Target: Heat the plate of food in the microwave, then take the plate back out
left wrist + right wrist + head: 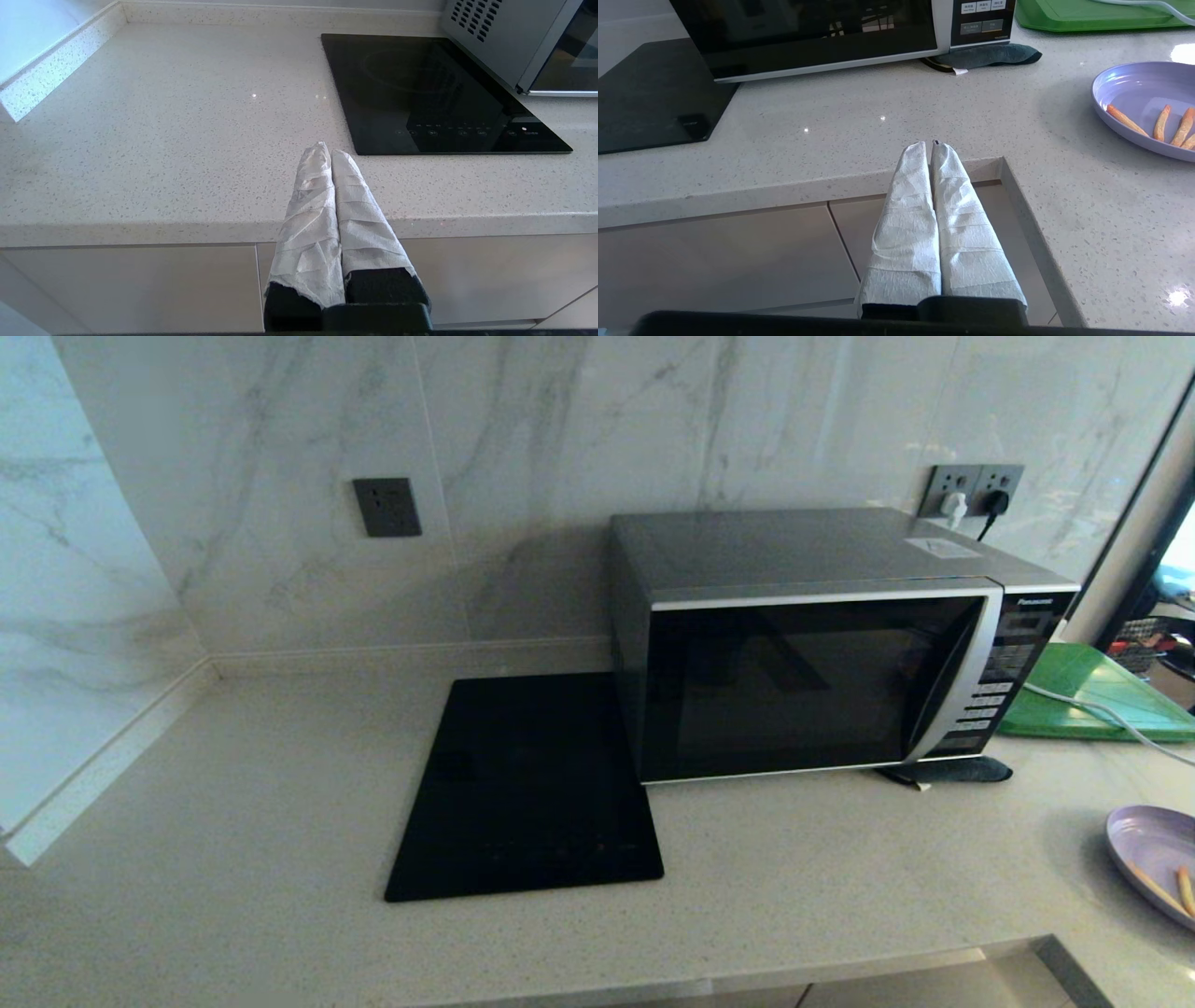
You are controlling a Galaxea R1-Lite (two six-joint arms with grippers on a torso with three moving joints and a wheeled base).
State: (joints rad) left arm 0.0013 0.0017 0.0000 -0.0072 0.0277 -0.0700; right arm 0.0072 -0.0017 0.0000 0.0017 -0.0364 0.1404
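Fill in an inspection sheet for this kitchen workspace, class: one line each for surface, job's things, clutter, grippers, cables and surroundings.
Surface: pale speckled countertop, with a step cut into its front edge.
Job's things: microwave with door closed, standing at the back; plate of food on the counter to its right, holding a few orange sticks.
Clutter: black cooktop left of the microwave; green board on its right; dark cloth under the microwave's front right corner.
Grippers: left gripper shut, holding nothing, at the counter's front edge; right gripper shut, holding nothing, near the step.
Cables: white cable lying across the green board; two plugs in the wall socket.
Surroundings: marble-look wall; cabinet fronts below.
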